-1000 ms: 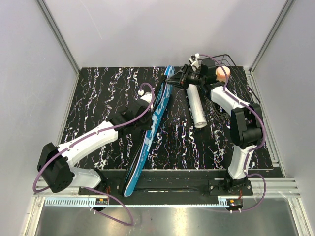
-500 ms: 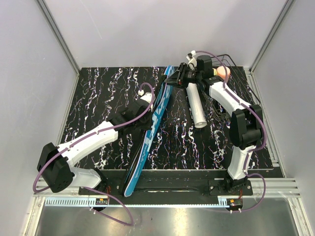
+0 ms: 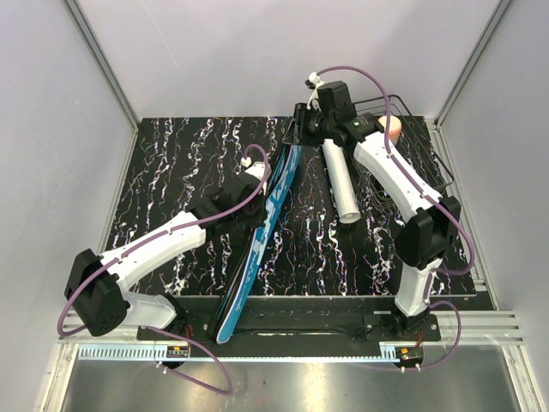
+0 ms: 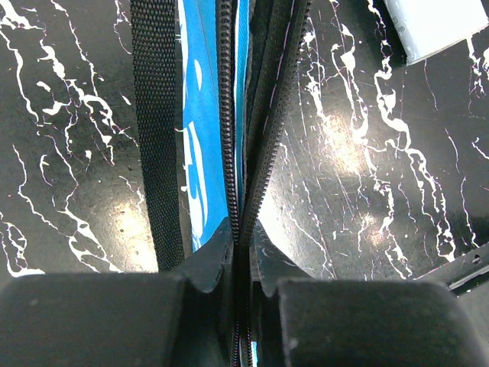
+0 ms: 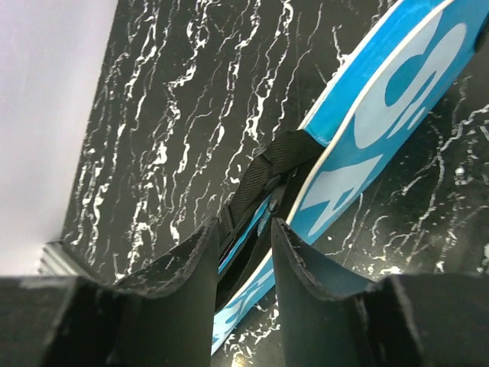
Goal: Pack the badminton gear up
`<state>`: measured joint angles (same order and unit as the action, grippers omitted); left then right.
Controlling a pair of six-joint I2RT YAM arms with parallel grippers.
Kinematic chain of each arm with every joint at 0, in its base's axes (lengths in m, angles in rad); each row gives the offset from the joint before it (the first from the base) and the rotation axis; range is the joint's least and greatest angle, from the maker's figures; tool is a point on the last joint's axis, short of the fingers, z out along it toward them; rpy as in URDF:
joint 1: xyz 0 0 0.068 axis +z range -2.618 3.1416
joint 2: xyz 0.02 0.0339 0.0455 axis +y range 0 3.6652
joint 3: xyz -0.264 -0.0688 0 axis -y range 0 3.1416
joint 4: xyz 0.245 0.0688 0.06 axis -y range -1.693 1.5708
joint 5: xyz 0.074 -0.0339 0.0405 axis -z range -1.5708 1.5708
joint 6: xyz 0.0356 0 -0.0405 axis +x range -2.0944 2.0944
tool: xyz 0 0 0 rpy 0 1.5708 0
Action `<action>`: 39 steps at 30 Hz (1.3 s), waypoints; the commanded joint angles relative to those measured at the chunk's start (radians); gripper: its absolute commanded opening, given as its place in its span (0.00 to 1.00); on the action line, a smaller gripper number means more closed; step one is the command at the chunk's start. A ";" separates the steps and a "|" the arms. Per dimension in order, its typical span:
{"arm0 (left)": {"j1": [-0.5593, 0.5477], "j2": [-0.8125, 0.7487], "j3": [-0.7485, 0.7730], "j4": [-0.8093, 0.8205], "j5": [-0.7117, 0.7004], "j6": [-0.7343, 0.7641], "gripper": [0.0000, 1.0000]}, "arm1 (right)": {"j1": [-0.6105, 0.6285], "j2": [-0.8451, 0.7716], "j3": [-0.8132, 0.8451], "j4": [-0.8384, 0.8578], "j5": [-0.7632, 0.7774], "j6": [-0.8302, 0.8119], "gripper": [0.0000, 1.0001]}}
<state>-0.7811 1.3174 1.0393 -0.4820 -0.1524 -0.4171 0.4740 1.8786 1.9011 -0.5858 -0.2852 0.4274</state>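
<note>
The blue "SPORT" cover (image 3: 251, 249) stands on its edge, running from the near table edge to the back middle. My left gripper (image 3: 264, 184) is shut on the cover's zip edge (image 4: 229, 138) about halfway along. In the left wrist view my left gripper (image 4: 243, 245) has its jaws pressed on the zip. My right gripper (image 3: 297, 129) is open and hovers over the cover's far end. In the right wrist view my right gripper (image 5: 243, 229) is just above the cover (image 5: 382, 130) and its black strap (image 5: 267, 168). The long white tube (image 3: 343, 184) lies right of the cover. Rackets and shuttlecocks are out of view.
A black wire basket (image 3: 401, 101) stands at the back right corner with a pink bottle (image 3: 392, 126) in it. The tube's end (image 4: 443, 23) shows in the left wrist view. Grey walls close in the back and both sides.
My right arm has swung left and towards the back, its fingers still at the cover's far end. My left arm and the cover have not moved.
</note>
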 commanded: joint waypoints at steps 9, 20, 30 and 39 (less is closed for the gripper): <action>-0.004 -0.021 0.024 0.068 0.030 -0.002 0.00 | 0.118 0.083 0.268 -0.273 0.374 -0.148 0.35; -0.004 -0.021 0.025 0.071 0.031 0.000 0.00 | 0.138 0.154 0.337 -0.302 0.399 -0.173 0.32; -0.004 -0.018 0.030 0.071 0.034 0.001 0.00 | 0.167 0.218 0.432 -0.359 0.488 -0.213 0.36; -0.004 -0.018 0.030 0.071 0.039 0.005 0.00 | 0.184 0.284 0.532 -0.411 0.550 -0.230 0.34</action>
<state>-0.7811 1.3174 1.0393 -0.4805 -0.1421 -0.4168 0.6464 2.1365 2.3680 -0.9672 0.1986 0.2207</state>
